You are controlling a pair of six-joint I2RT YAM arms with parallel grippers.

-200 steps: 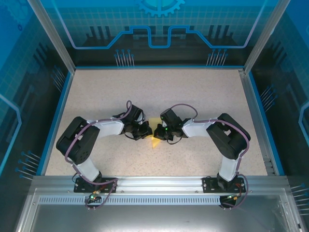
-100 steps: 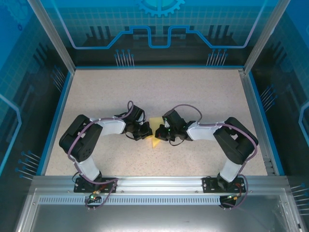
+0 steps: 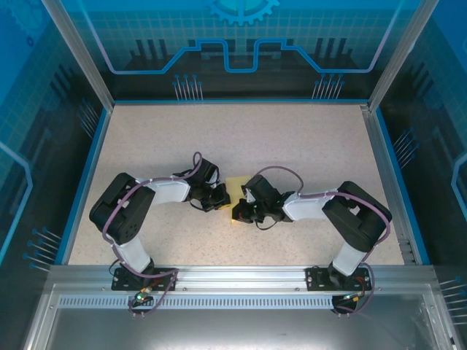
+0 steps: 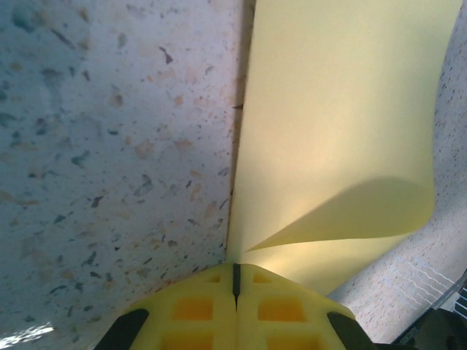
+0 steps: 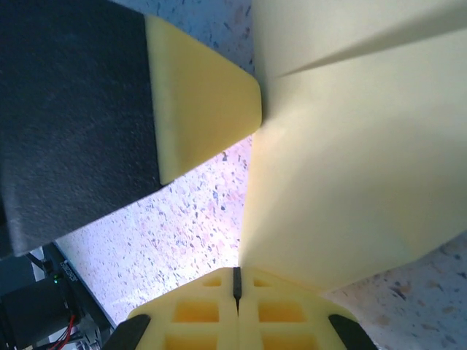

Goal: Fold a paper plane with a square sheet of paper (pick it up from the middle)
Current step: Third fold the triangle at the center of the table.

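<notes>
The square sheet of paper [image 4: 328, 124], barely curled, is clamped by the closed left end effector [image 4: 235, 281] and right end effector [image 5: 235, 286]; most folds are judged undone.

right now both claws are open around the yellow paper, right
No, they're shut on it, not open. The left wrist view shows the left claw closed on the paper; the right wrist view shows the right claw closed on it too.
</notes>
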